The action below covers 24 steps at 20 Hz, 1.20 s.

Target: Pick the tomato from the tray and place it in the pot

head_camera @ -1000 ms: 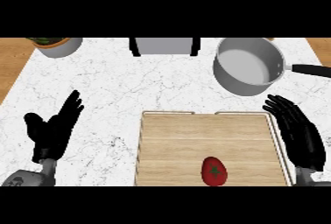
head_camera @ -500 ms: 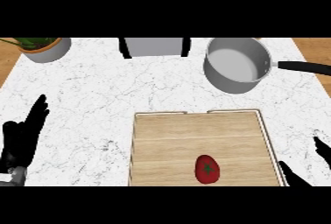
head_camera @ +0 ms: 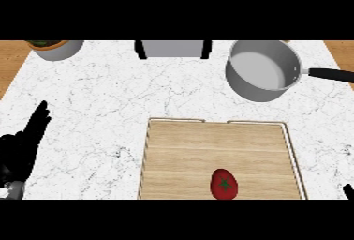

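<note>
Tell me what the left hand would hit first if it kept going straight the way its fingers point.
Probably nothing soon: the left hand points up-view and slightly right over bare marble counter. Far along that line stands the grey planter at the back, though height and depth are unclear.

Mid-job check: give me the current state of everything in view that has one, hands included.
tomato: lying on the tray, near its front edge, untouched.
tray: flat on the counter, holding only the tomato.
pot: upright, no lid, nothing visible inside, handle pointing right.
left hand: open, fingers straight, at the left edge, holding nothing.
right hand: only a tip shows at the lower right corner; fingers cannot be judged.
</note>
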### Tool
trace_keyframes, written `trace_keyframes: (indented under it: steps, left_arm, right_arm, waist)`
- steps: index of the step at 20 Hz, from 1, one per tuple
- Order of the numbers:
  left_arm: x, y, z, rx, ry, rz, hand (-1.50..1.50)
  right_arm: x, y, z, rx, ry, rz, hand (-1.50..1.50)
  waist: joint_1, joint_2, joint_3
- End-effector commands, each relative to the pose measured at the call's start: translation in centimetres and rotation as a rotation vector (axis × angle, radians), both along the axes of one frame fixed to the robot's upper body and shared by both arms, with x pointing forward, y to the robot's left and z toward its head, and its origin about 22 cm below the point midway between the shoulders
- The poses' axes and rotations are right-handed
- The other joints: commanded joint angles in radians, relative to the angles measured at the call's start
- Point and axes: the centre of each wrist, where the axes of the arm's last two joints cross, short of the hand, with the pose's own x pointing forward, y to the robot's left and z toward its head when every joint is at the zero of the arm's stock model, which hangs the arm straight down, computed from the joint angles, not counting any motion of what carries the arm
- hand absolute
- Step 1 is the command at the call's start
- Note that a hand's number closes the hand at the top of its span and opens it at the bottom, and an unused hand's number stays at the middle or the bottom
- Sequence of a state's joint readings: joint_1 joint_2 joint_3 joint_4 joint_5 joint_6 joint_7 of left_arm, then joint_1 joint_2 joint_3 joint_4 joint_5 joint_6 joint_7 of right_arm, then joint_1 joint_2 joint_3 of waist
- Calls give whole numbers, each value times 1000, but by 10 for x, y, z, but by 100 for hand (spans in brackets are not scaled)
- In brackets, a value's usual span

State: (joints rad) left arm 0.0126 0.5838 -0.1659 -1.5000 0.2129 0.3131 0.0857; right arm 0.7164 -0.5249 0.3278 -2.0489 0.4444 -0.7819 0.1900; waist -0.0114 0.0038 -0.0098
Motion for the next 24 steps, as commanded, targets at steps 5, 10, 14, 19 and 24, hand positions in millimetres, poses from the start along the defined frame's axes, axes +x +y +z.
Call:
trace_keyframes:
  steps: [5, 10, 14, 19, 24]
  left_arm:
    - [13, -12, 7, 25, -31, -53, 0]
    - [14, -25, 3, -3, -29, -82, 0]
    - [19, -18, 9, -9, -23, -76, 0]
    - [11, -20, 6, 3, -27, -83, 0]
    - [11, -18, -1, -7, -1, -74, 0]
  right_arm:
    - [4, 21, 53, -44, 316, 71, -150]
    - [14, 28, 71, -77, 618, 120, -150]
    - [35, 47, 81, -52, 747, 132, -150]
    - [69, 71, 95, -29, 801, 176, -150]
    - [98, 94, 82, -73, 872, 179, -150]
  waist:
    - [49, 18, 0]
    - [78, 23, 2]
    - [88, 21, 4]
    - [82, 11, 6]
    - [59, 5, 6]
